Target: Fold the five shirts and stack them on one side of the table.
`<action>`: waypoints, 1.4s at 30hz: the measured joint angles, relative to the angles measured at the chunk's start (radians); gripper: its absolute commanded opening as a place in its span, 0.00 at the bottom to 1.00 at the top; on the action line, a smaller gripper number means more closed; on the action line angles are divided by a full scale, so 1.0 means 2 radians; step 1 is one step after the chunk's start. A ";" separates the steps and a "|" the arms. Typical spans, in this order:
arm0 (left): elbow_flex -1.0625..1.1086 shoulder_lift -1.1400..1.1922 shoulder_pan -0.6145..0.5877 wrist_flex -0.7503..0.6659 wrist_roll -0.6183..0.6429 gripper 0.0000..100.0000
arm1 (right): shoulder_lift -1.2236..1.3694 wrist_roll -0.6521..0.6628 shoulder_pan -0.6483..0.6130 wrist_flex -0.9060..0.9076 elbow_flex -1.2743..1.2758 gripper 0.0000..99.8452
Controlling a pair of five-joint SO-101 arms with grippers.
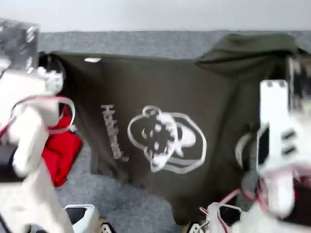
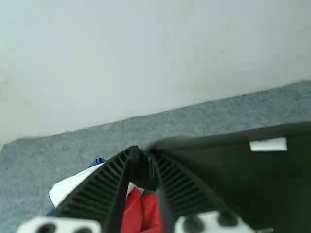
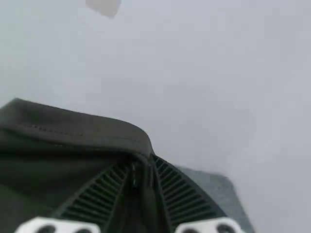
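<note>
A dark olive shirt (image 1: 146, 92) with a white print (image 1: 165, 138) hangs stretched between my grippers above the grey table. My left gripper (image 2: 144, 156) is shut on the shirt's far left corner (image 2: 160, 144); the shirt's white label (image 2: 267, 144) is close by. My right gripper (image 3: 142, 167) is shut on a fold of the same shirt (image 3: 73, 141), lifted off the table at the far right (image 1: 252, 48). In the high view the left arm (image 1: 29, 131) stands at the left and the right arm (image 1: 277, 141) at the right.
A crumpled red shirt (image 1: 60, 150) lies at the left beside the olive one, also below my left fingers (image 2: 141, 213), with white and blue cloth (image 2: 73, 187) next to it. A pale wall (image 2: 146, 58) backs the table. Bare grey table (image 1: 112, 199) shows at the front.
</note>
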 measured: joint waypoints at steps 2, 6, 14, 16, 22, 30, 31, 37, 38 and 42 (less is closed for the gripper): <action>0.044 0.000 -0.008 -0.048 0.000 0.02 | 0.042 0.000 -0.013 -0.009 0.000 0.01; 0.128 0.003 -0.018 -0.143 0.000 0.02 | 0.147 0.000 -0.028 -0.061 0.001 0.01; 0.199 0.143 -0.018 -0.355 0.000 0.02 | 0.344 0.000 -0.033 -0.254 0.004 0.01; 0.194 0.199 -0.018 -0.381 0.000 0.02 | 0.381 -0.001 -0.033 -0.298 0.004 0.01; 0.137 0.340 -0.017 -0.395 0.000 0.02 | 0.470 -0.001 -0.044 -0.355 0.005 0.01; 0.094 0.371 -0.018 -0.359 0.000 0.02 | 0.545 -0.002 -0.064 -0.387 0.005 0.01; 0.084 0.371 -0.020 -0.338 0.000 0.02 | 0.545 -0.002 -0.065 -0.379 0.005 0.01; 0.005 0.371 -0.021 -0.180 0.000 0.02 | 0.510 -0.002 -0.065 -0.232 0.005 0.01; -0.008 0.371 -0.021 -0.151 -0.002 0.02 | 0.489 -0.002 -0.065 -0.199 0.005 0.01; -0.032 0.374 -0.021 -0.046 -0.056 0.02 | 0.417 -0.002 -0.064 -0.077 0.005 0.01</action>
